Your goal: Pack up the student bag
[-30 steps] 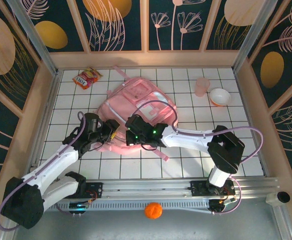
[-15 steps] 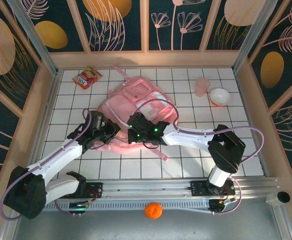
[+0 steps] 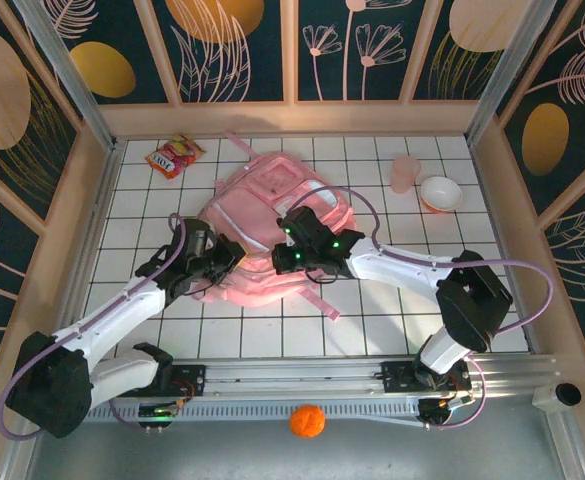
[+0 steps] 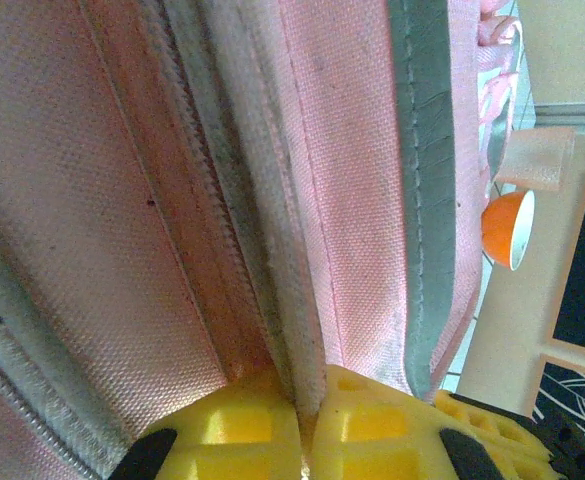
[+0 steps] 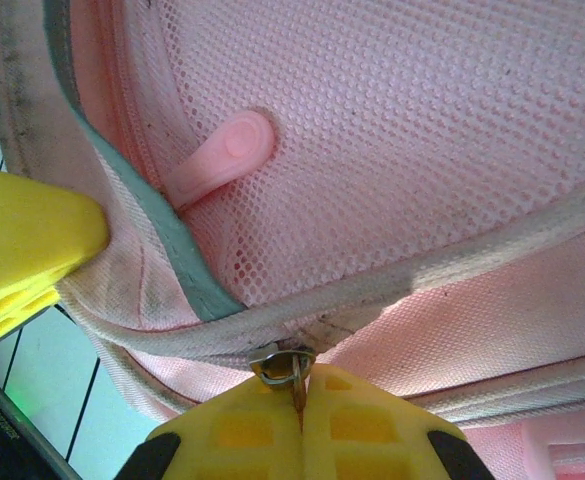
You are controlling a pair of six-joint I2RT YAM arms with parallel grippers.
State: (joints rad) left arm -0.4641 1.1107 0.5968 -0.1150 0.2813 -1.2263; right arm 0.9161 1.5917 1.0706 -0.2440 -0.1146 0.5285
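Sliding right since a second ago, the right gripper [image 5: 300, 395] stays clamped on the zip pull [image 5: 284, 362], likely drawing the zip along. The left gripper [image 4: 307, 395], now closed, pinches a seam of the bag [image 3: 272, 190] to brace it. The bag lies flat on the table [image 3: 392, 310], a bowl [image 3: 440, 193] well apart.

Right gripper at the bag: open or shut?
Shut. In the right wrist view, the right gripper has its yellow fingers together, pinching the metal zip pull of the student bag.

Large pale-pink student bag [image 3: 264, 198], flat on tiled table [image 3: 472, 300]
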